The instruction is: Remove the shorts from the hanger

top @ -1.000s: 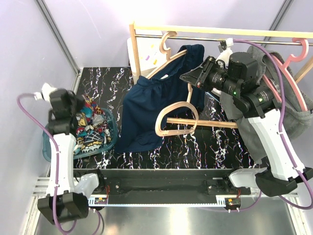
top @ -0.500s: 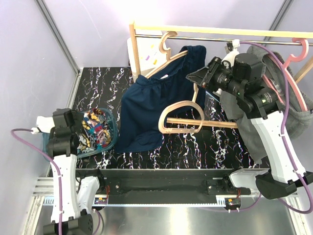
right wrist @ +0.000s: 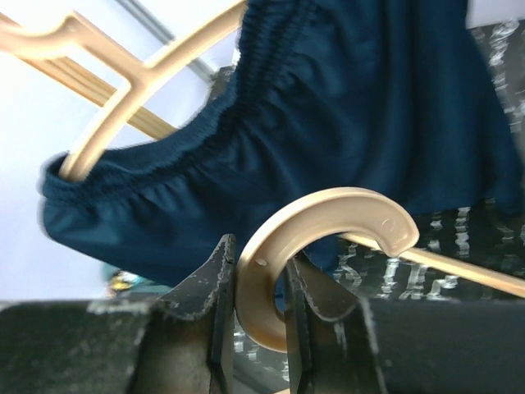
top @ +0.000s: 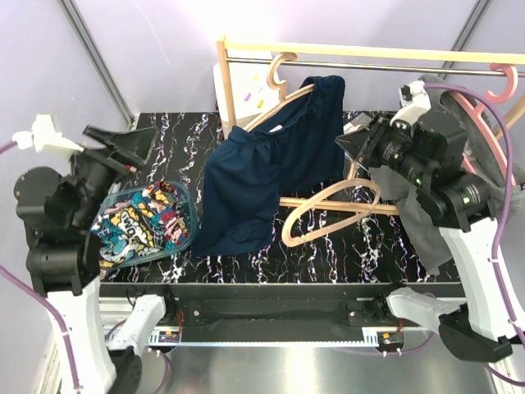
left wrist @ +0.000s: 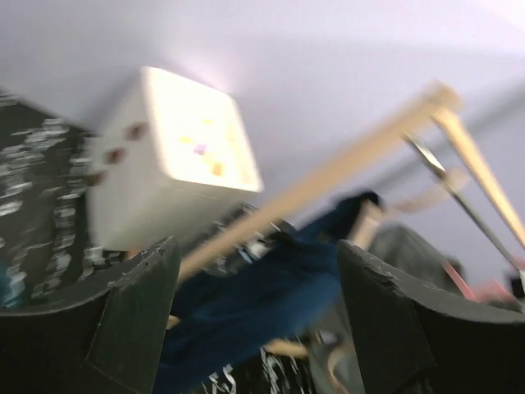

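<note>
Between lilac walls [top: 156, 49], navy shorts [top: 262, 180] hang over a black veined table [top: 361, 254].

Black desk [top: 271, 261], marble-patterned with white veining. At its left front stands a teal plastic basket [top: 188, 209] containing the multicolour cartoon-print shorts [top: 139, 222]. At the rear stand a pale wooden garment rack [top: 223, 82] and a cream box with coloured dots [top: 246, 94], just beside each other.

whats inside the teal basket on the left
The multicolour cartoon-print shorts lie crumpled in the basket, filling it. Its floor, and anything beneath the cloth, is covered and cannot be seen.
</note>
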Robot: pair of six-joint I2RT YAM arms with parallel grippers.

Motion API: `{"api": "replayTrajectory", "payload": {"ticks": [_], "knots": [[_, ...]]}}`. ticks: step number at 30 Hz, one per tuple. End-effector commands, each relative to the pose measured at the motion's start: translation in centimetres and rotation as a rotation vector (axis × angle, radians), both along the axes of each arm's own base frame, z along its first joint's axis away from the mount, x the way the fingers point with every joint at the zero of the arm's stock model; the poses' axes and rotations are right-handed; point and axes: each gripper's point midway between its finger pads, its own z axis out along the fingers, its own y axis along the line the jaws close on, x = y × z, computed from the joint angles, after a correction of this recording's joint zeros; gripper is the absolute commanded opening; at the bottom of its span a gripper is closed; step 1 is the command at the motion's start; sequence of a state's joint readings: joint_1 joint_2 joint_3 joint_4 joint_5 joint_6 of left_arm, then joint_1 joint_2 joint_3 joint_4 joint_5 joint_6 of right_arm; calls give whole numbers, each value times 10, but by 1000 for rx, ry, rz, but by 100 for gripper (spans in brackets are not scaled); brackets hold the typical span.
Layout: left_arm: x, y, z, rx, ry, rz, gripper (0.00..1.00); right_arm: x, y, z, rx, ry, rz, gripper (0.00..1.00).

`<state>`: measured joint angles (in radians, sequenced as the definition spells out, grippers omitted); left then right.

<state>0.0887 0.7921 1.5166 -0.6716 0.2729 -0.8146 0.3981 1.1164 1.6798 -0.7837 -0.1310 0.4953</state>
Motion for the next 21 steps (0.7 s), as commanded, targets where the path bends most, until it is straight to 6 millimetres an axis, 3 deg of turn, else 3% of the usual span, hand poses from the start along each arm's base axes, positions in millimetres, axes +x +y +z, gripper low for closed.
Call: {"api": "replayTrajectory", "payload": {"ticks": [1, 2, 3, 4, 8, 12, 17, 21], "knots": [[-18, -74, 26, 36, -65, -418, 77, 4, -14, 23, -66, -189, -34, 0], [-13, -88, 23, 16, -32, -471, 76, 3, -13, 26, -71, -205, -25, 0], [-12, -94, 33, 16, -55, -465, 75, 3, -12, 29, -81, -222, -14, 0], [-30, -123, 37, 18, -67, -573, 75, 3, -12, 33, -109, -255, 1, 0], [-44, -157, 63, 58, -141, -634, 77, -3, -5, 40, -160, -326, 75, 0], [-70, -200, 73, 137, -212, -772, 77, -9, 0, 41, -210, -377, 140, 0], [-90, -240, 62, 262, -265, -924, 79, -17, 3, 47, -228, -427, 189, 0], [-104, -272, 28, 328, -189, -1037, 79, -23, 5, 58, -182, -431, 195, 0]]}}
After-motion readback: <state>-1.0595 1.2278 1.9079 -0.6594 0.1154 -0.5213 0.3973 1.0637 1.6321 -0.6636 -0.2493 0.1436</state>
